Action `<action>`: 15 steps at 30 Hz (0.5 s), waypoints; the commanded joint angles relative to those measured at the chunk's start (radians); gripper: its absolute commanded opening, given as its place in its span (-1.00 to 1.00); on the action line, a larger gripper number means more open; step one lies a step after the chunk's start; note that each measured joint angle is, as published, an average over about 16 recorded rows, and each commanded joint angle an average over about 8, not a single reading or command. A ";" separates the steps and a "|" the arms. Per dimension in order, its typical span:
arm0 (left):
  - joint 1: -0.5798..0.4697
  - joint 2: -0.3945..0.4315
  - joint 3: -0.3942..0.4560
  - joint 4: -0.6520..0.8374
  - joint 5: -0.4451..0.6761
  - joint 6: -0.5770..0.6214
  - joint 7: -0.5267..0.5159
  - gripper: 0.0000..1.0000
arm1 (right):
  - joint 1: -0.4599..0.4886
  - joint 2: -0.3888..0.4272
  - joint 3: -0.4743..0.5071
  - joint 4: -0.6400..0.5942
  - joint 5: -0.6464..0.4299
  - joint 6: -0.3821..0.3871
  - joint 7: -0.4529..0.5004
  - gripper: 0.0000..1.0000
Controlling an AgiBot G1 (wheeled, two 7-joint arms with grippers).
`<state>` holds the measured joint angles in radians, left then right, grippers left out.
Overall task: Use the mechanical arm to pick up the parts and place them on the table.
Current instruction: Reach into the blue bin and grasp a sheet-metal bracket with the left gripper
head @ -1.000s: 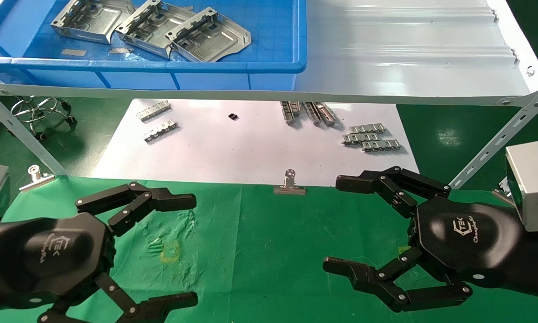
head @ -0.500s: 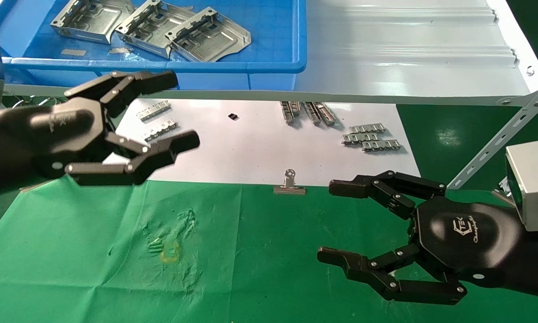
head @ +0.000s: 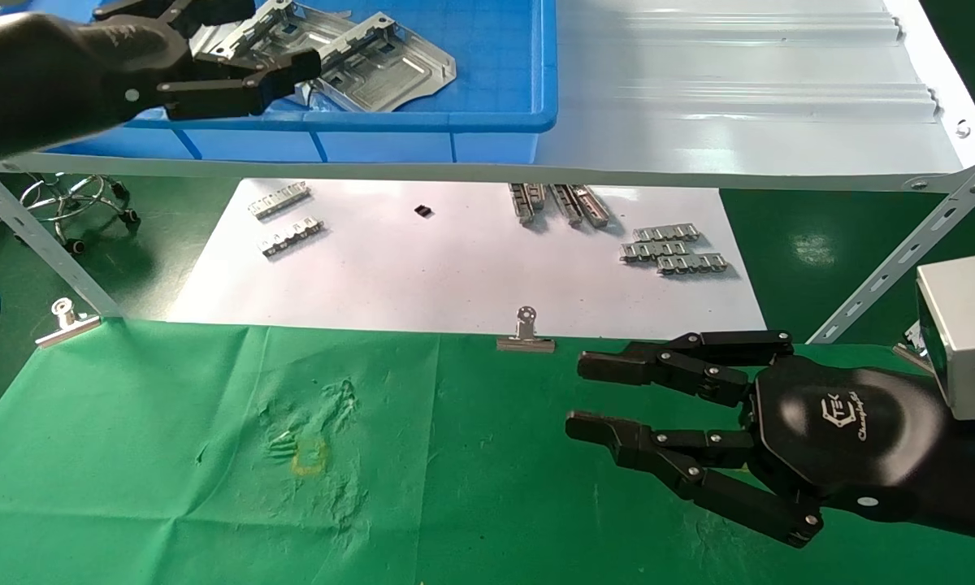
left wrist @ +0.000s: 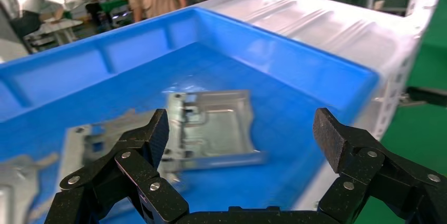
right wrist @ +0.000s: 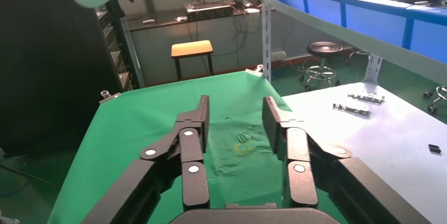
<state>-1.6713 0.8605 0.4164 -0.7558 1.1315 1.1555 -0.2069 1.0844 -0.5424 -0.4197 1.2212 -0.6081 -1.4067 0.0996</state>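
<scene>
Shiny silver parts [head: 390,69] lie in a blue bin [head: 422,122] on the grey shelf. My left gripper [head: 252,36] hovers over the bin's left half, open and holding nothing. It covers the leftmost parts. In the left wrist view, several parts lie on the bin floor below the left gripper [left wrist: 242,132], blurred, and the spread fingertips [left wrist: 329,134] do not touch them. The green table [head: 455,487] has no part on it. My right gripper [head: 587,396] hangs well above the table's right side, empty, with a narrow gap between its fingers [right wrist: 203,110].
A white sheet [head: 455,268] beyond the table carries small ribbed metal strips [head: 670,248] and a tiny black piece [head: 422,211]. Binder clips [head: 525,337] pin the cloth's far edge. The shelf [head: 739,106] extends right of the bin, with slanted struts [head: 902,252] below.
My left arm rose from well above the green table up to the blue bin. The right gripper's fingers drew closer together.
</scene>
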 commanded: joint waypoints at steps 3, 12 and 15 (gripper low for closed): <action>-0.124 0.046 0.049 0.130 0.097 -0.022 0.004 1.00 | 0.000 0.000 0.000 0.000 0.000 0.000 0.000 -1.00; -0.315 0.141 0.123 0.422 0.229 -0.047 0.046 0.49 | 0.000 0.000 0.000 0.000 0.000 0.000 0.000 -1.00; -0.348 0.163 0.137 0.497 0.254 -0.068 0.062 -0.26 | 0.000 0.000 0.000 0.000 0.000 0.000 0.000 -1.00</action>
<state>-2.0079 1.0204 0.5480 -0.2722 1.3756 1.0866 -0.1440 1.0844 -0.5424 -0.4197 1.2212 -0.6081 -1.4067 0.0996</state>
